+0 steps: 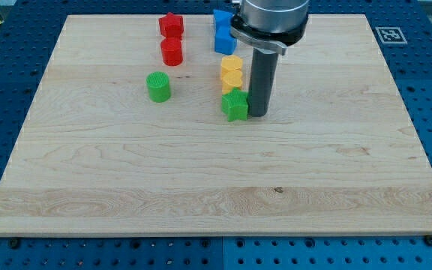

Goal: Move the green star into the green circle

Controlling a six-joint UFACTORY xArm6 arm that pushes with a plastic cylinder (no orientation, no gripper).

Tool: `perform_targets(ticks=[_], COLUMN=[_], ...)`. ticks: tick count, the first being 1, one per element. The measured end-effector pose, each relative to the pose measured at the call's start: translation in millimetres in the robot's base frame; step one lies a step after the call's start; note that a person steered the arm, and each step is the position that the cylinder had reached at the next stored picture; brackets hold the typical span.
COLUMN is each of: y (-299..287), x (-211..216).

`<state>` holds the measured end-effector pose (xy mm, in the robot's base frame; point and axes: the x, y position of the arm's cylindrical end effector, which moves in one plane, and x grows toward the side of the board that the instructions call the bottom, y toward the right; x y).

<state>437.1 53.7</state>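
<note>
Across the blue perforated bench (pixel 6 67) lies a large pale wooden board (pixel 216 187), and every block sits in its upper half, leaving me a wide run of bare wood toward the view's bottom. Next in size is my arm's grey collar and dark rod, coming down from the view's top; my tip (pixel 259 114) rests on the wood just to the view's right of the green star-shaped block (pixel 235 106), touching it or very nearly so, though the rod's edge hides the exact contact. I carry no pincer at all: the rod has nothing to open or close and holds nothing, so it can only shove.

That placement makes sense for the task as I judge it. The green circular block (pixel 157 86) stands well to the view's left of the star and slightly higher, so a tip set on the star's right side is on the far side from the target, ready for a leftward push.

Smaller neighbours crowd the star. A yellow block (pixel 232 73), perhaps heart-shaped, sits just above it, touching or close to it. Two blue blocks (pixel 223 31) stand higher still, partly behind the collar. A red star-like block (pixel 171 25) and a red cylindrical block (pixel 171 51) lie above the green circle, clear of the likely path.
</note>
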Motion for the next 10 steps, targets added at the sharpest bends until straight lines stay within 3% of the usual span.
perform_targets(ticks=[10], y=[-132.9], x=[-31.0])
